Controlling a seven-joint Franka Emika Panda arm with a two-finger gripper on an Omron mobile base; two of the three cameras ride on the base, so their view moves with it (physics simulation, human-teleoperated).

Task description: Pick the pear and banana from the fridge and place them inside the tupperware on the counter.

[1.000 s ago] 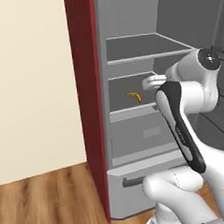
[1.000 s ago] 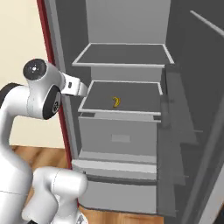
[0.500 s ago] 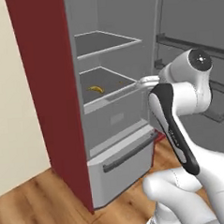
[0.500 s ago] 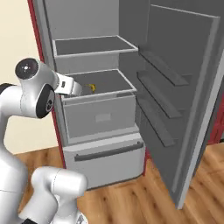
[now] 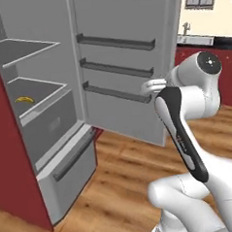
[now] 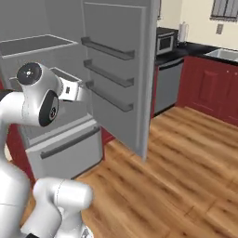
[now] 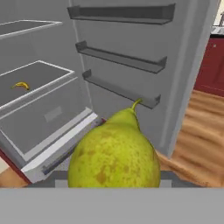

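Tall grey fridge point(image 5: 50, 127) standing open, door swung wide with three grey door racks point(image 5: 116, 64) across it; lower drawer point(image 5: 67, 164) with a dark bar handle at about 7 o'clock in the left base view. Small curved yellow-orange banana point(image 5: 24, 99) lying alone on the middle grey shelf, at 9 o'clock in that view and at 10 o'clock in the hand view point(image 7: 20, 85). Dark red cabinet side point(image 5: 15, 182) flanking the fridge on the left. Wood plank floor point(image 6: 176, 176) spreading below.

Yellow-green speckled pear point(image 7: 114, 151) with a short stem, close against the hand camera at 6 o'clock, in front of the lowest door rack and the drawer; its underside hidden behind the grey band of the gripper. Hand point(image 5: 152, 86) near the open door, level with the lowest rack, at about 2 o'clock in the left base view; fingertips hidden behind the fruit, so whether clamped on it cannot be told.

Further right, black marbled worktop point(image 6: 200, 49) over dark red cabinets, a dark microwave point(image 6: 165, 42) and a pale sink basin point(image 6: 223, 53) at 1 to 2 o'clock in the right base view. No readable writing anywhere.
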